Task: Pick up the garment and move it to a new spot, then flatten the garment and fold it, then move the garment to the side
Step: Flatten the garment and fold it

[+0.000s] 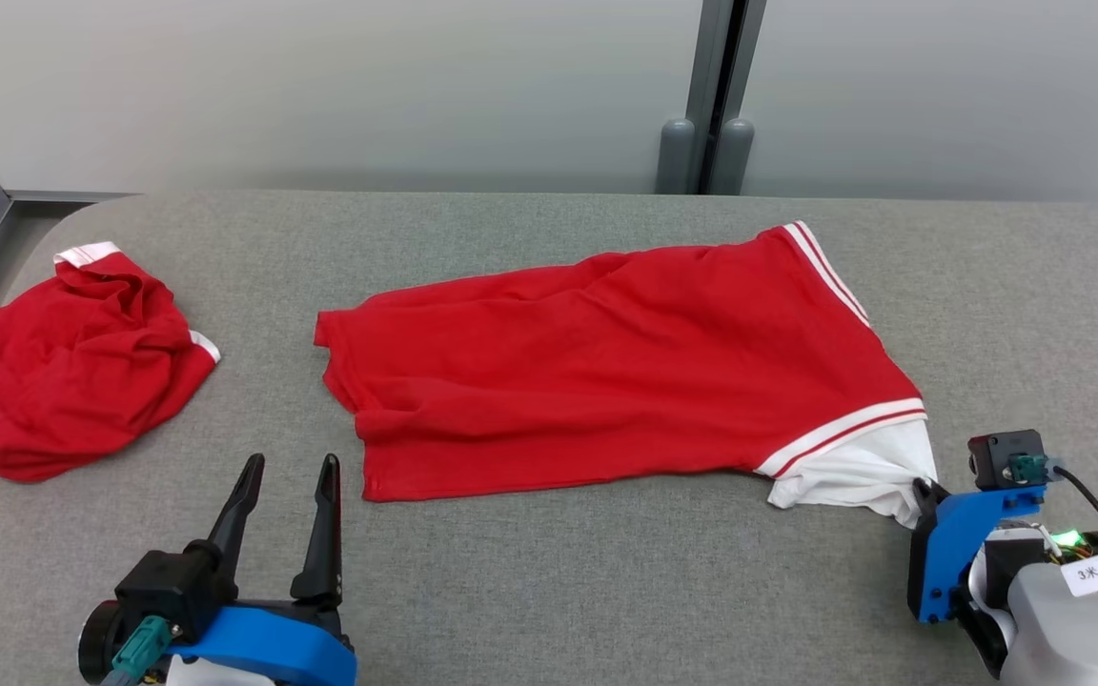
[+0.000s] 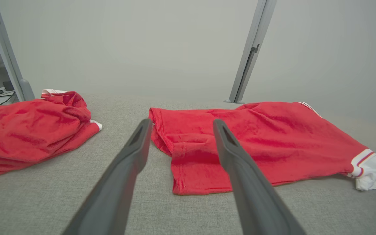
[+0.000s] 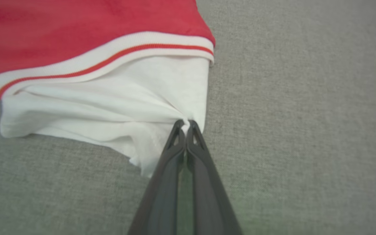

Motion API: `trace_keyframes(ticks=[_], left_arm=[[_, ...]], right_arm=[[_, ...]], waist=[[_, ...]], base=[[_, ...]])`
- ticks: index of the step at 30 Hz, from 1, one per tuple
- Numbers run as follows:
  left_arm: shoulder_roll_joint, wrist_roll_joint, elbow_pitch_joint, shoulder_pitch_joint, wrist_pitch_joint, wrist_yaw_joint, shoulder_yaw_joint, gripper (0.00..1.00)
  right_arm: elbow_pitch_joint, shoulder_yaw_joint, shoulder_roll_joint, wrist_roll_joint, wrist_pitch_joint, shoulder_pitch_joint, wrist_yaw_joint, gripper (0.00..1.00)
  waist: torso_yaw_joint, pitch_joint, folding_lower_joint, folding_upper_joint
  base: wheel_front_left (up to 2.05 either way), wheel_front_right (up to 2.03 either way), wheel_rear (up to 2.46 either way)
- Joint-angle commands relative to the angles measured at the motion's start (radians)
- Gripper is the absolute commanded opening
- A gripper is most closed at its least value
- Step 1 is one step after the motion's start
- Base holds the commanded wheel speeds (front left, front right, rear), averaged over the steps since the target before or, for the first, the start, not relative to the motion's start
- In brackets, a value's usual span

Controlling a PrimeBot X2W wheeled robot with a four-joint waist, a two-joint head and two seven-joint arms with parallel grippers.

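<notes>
Worktop: a grey, cloth-covered surface ran the full width of the head view and carried everything else.
Wall: a pale, plain panel stood behind the far edge, split by two grey posts right of centre.
Garment: red with white trim, it lay spread mostly flat across the middle of the worktop. Its long axis ran left to right, with the plain red hem toward the robot's left and the trimmed end toward the right. Soft wrinkles crossed the far half.
Second red garment: a crumpled heap in the same colours sat at the worktop's left edge, well apart from the spread one.
Left end effector: released, its two dark fingers parted and pointing toward the garment's near-left corner, just short of the hem and clear of the cloth.
Right end effector: clenched on the garment, its fingertips pinched together on a fold of white fabric at the near-right corner.
White section: bunched into creases that converged on the pinch, it stuck out beyond the red body.
Striped band: white ribbing with one thin red line divided the red cloth from the white.
</notes>
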Motion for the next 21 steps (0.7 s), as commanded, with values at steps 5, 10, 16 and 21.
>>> trace_keyframes(ticks=[5, 10, 16, 21], left_arm=[[0.007, -0.007, -0.006, 0.015, 0.006, 0.003, -0.007, 1.0], [0.014, -0.011, -0.006, 0.031, 0.006, 0.009, -0.006, 1.0], [0.019, -0.017, -0.012, 0.032, 0.006, 0.009, -0.007, 1.0], [0.02, -0.019, -0.014, 0.02, 0.003, 0.009, -0.005, 1.0]], right_arm=[[-0.143, -0.053, 0.014, 0.026, 0.049, 0.12, 0.0, 0.0], [-0.483, -0.111, 0.048, 0.043, 0.171, 0.274, 0.0, 0.0], [-1.119, -0.178, 0.118, 0.041, 0.476, 0.566, 0.0, 0.0], [-1.442, -0.214, 0.145, 0.014, 0.661, 0.718, 0.0, 0.0]], waist=[[-0.005, -0.015, 0.0, -0.0001], [-0.01, -0.028, 0.0, -0.0001], [-0.012, -0.027, 0.0, -0.0001], [-0.023, -0.011, 0.0, -0.0001]], base=[[0.0, 0.0, 0.0], [0.0, 0.0, 0.0], [0.0, 0.0, 0.0], [0.0, 0.0, 0.0]])
